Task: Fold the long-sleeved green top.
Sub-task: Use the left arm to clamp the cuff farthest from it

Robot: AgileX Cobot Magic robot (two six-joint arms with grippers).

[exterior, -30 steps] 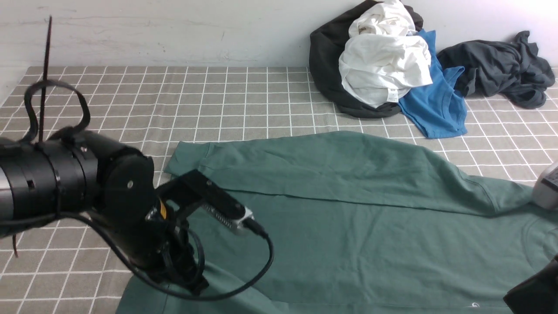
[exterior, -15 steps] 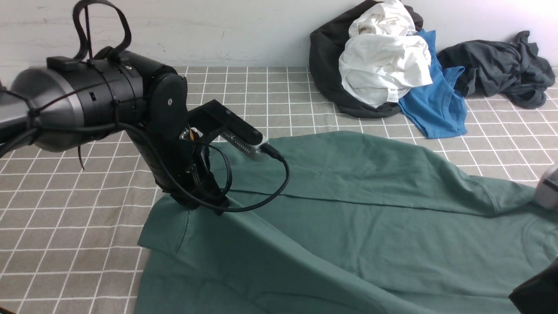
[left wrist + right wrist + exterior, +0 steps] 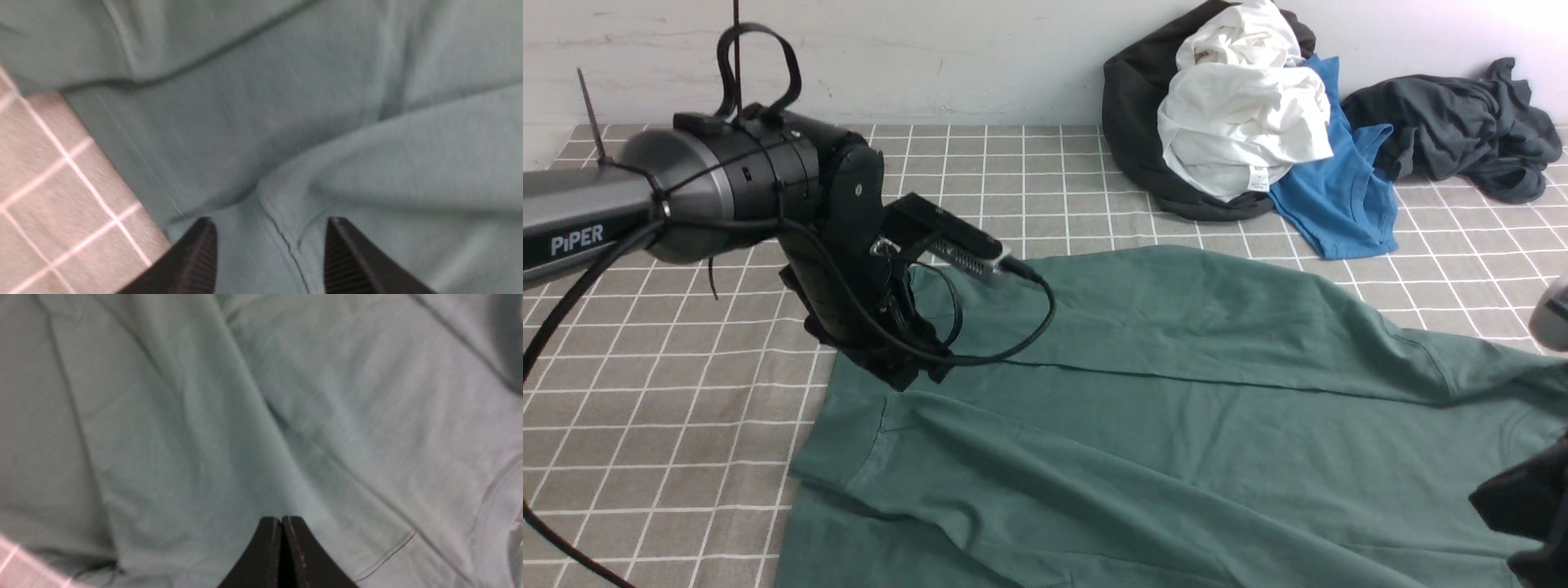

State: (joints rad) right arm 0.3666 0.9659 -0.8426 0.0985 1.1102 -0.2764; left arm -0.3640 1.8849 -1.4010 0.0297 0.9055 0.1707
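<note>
Letting go is the fresh change: the left gripper [image 3: 900, 369] stands with its jaws wide apart just above the green long-sleeved top [image 3: 1176, 408]. In the left wrist view a seamed ridge of cloth lies loose between the fingers [image 3: 192, 257], pinched by neither. Half a second ago this gripper held that cloth up in a tented ridge, and a second ago it was low by the table's near left corner. The carried cuffed end has now dropped onto the top's body, toward the table's left edge. By my reading this fold is laid and the arm is free for the next one. The right gripper [image 3: 282, 522] is closed tight on nothing, over the top by the near right corner. The top spreads across the near half of the table [image 3: 686, 392], and the other clothes [image 3: 1241, 122] sit at the far right edge as before
</note>
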